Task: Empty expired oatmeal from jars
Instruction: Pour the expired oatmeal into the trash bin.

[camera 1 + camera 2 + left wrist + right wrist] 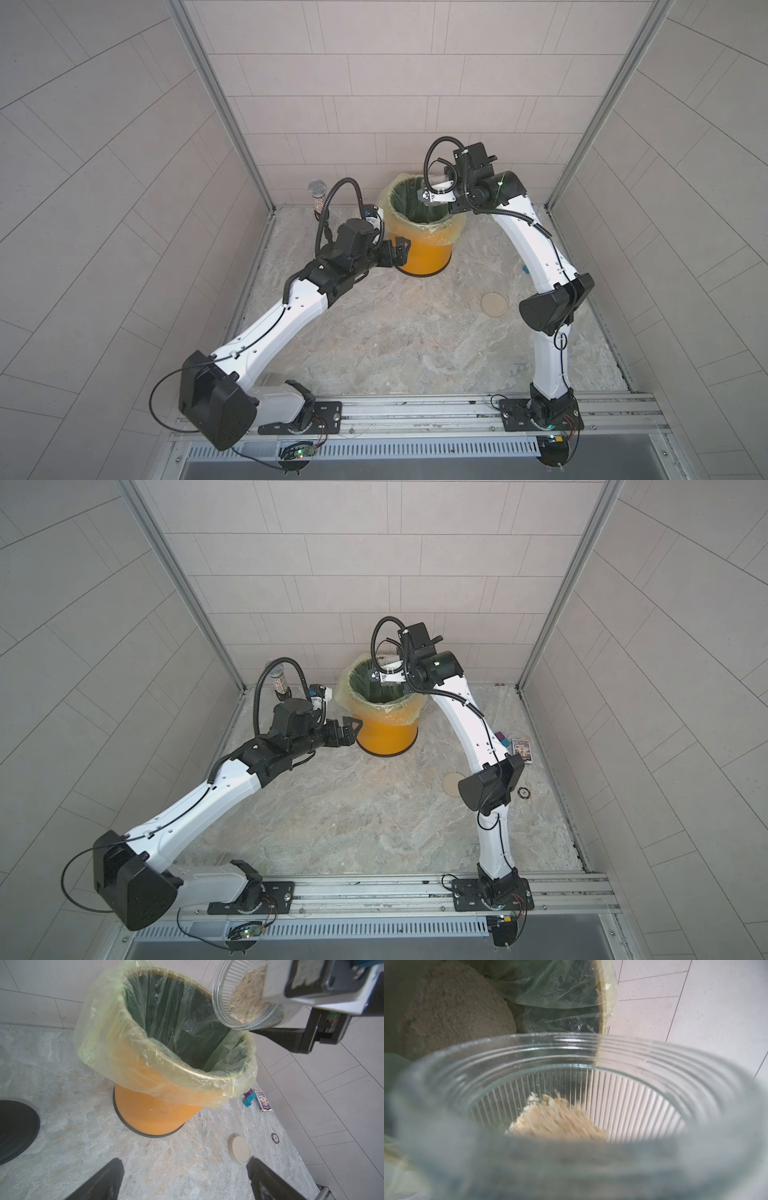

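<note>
Left tool (398,250) hangs spread and empty just beside the bin (419,259), with a microphone (317,189) behind it at the table's (395,332) back corner. The bin is bagged in a thin liner (99,1028), and a heap of oatmeal (452,1007) lies in the bottom. Right tool (434,194) pinches the jar (232,1012), tipped on its side over the bin's right rim. The pour looks under way, since some flakes cling to the jar's low side. The next move likely calls for a steeper tilt or a shake, with the mouth kept inside the rim so nothing spills. The lid (493,305) lies flat on the table near the right arm. Farther right are a card box (521,750), a teal block (249,1099) and a chip (524,792), all clear of the pour.
</note>
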`<state>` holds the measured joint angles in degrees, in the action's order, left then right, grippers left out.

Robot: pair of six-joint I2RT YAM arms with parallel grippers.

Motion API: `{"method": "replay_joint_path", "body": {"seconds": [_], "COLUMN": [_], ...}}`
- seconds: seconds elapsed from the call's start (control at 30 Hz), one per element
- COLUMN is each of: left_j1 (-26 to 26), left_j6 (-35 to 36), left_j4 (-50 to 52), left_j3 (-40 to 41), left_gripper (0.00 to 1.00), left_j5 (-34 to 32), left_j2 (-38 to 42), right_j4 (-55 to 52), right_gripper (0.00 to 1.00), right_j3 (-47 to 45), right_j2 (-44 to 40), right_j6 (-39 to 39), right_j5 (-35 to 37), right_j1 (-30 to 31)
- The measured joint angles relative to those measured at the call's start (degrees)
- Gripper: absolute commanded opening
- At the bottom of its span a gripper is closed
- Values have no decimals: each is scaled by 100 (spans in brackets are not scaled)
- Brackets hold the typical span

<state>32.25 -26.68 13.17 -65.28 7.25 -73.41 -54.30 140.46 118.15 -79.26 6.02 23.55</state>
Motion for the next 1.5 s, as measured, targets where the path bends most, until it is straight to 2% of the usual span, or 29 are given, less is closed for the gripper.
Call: {"method": "replay_joint_path", "body": {"seconds": [0.27, 0.37, 0.6, 0.97, 1.1, 1.3, 1.5], "left_j1": [-4, -4, -4, -35, -35, -35, -37], "left_j6": [-155, -201, -245, -240, -243, -240, -243], "left_j4": [-240, -343, -516, -568, -612, -608, -603], "left_j3": [645, 769, 1143, 1176, 1176, 1209, 1207], "left_gripper": [100, 100, 100, 100, 100, 100, 100], "left_j5": [-92, -92, -96, -66, -13, 22, 48], "left_j2": [459, 568, 820, 898, 898, 927, 927], "right_j4": [619, 1176, 1906, 2282, 2765, 2763, 3158], "right_gripper": [0, 0, 0, 0, 0, 0, 0], "right_j3": [46, -227, -501, -522, -1016, -931, -1906], "right_j2": [234, 264, 527, 496, 310, 275, -96], "right_j6": [-1390, -1875, -2645, -3139, -3447, -3504, -3628], "right_j5": [798, 1172, 1617, 1801, 1906, 1998, 2146], "right_j1": [160, 181, 245, 345, 341, 361, 337]}}
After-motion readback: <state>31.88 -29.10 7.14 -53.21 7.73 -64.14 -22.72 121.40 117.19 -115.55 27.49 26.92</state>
